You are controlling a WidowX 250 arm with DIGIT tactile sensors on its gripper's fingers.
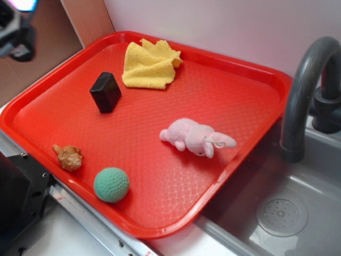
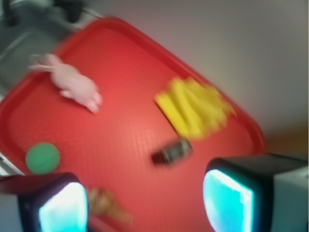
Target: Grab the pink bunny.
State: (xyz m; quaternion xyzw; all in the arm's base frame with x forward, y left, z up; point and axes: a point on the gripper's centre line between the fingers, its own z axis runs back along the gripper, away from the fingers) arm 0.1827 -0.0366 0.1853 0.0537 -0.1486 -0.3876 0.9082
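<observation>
Hovering released, gripper (image 2: 145, 203) is well apart from the fuzzy pale-pink plush bunny (image 2: 72, 84). Bunny sits upper left of wrist frame, long axis diagonal.

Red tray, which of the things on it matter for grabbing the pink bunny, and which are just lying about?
Belongs to the job:
- small pale-pink fuzzy plush bunny, lying on the red plastic tray
- gripper, open, with nothing between its fingers

Just lying about:
- green knitted ball
- crumpled yellow cloth
- black block
- brown seashell
</observation>
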